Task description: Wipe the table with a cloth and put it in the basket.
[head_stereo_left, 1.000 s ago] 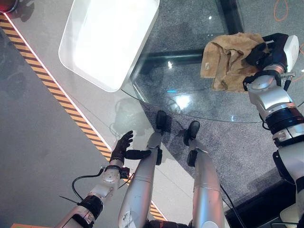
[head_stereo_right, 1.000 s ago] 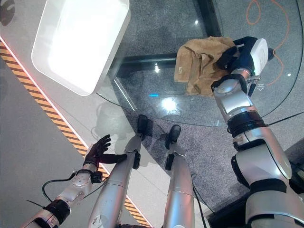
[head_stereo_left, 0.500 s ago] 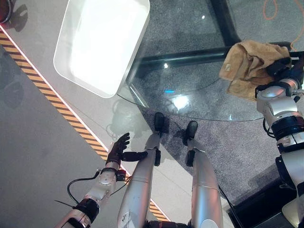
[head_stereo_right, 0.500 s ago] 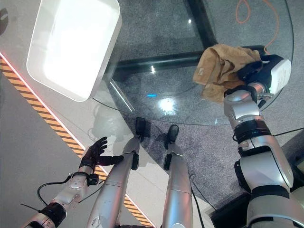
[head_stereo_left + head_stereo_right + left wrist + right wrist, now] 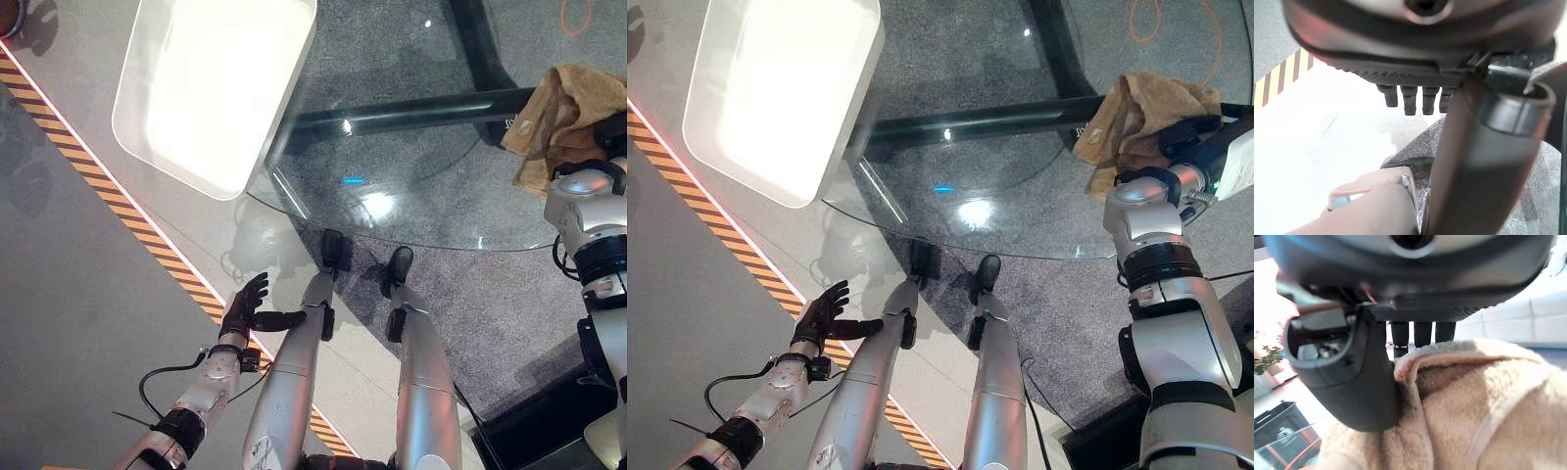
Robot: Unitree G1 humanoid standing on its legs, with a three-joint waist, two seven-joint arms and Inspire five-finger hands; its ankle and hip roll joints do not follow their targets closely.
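Cloth (image 5: 1136, 117) bunched, R hand (image 5: 1190, 137) pinching; wrist view confirms.

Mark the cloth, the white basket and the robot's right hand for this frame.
cloth (image 5: 1127, 117): right eye view, on its bunched tan middle.
basket (image 5: 132, 132): left eye view, on its near rim.
right hand (image 5: 1183, 135): right eye view, on the dark hand at the cloth's edge.
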